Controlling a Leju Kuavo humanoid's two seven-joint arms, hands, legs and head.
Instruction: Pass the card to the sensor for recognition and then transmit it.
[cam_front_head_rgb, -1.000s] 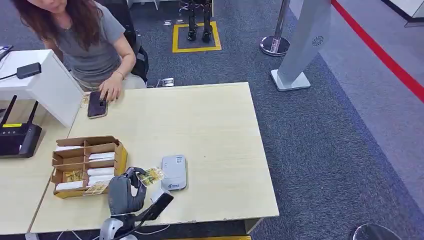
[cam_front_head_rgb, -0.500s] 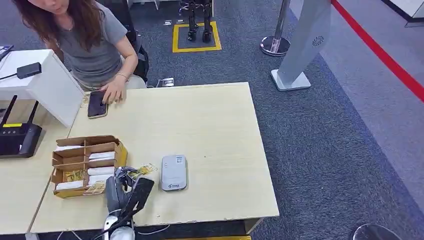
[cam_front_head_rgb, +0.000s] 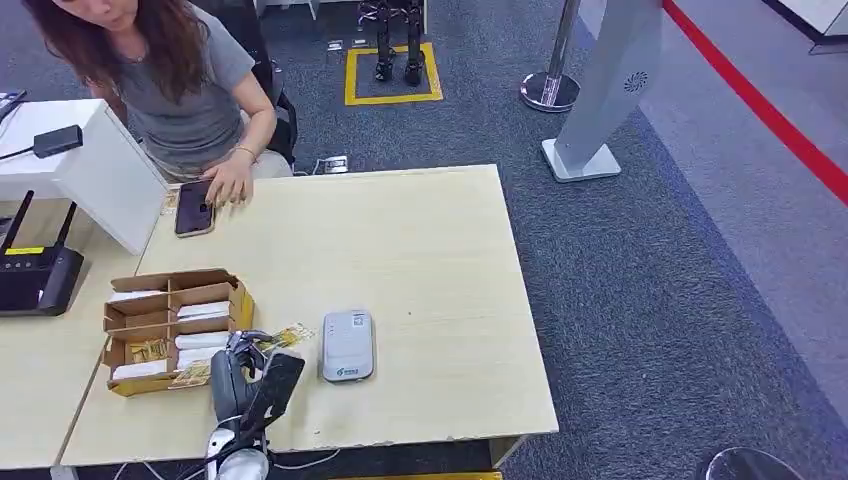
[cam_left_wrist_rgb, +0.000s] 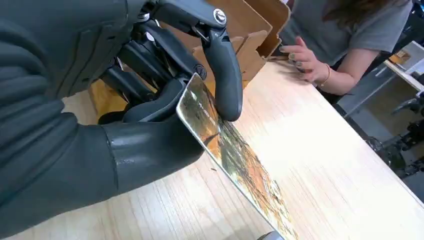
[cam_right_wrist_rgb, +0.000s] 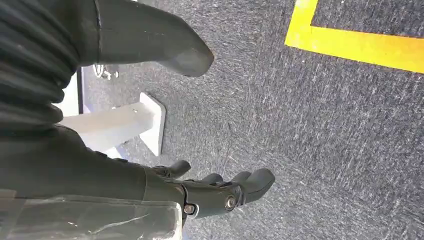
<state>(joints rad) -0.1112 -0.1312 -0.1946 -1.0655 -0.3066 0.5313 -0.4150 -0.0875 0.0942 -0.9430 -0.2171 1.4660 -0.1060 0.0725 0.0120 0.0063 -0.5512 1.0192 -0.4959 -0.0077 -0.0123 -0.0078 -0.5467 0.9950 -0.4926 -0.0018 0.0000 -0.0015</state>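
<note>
The left hand (cam_front_head_rgb: 236, 372) grips the card (cam_front_head_rgb: 283, 338) between its thumb and the dark fingers (cam_left_wrist_rgb: 226, 75); the card is above the table (cam_front_head_rgb: 420, 250), between the cardboard box (cam_front_head_rgb: 172, 330) and the grey sensor (cam_front_head_rgb: 347, 345), near the sensor but not over it. The right hand (cam_right_wrist_rgb: 200, 192) hangs over the carpet (cam_right_wrist_rgb: 320, 125), fingers apart and grasping nothing. At the far side of the table a person (cam_front_head_rgb: 175, 85) rests a hand (cam_front_head_rgb: 228, 185) on a phone (cam_front_head_rgb: 193, 209)
</note>
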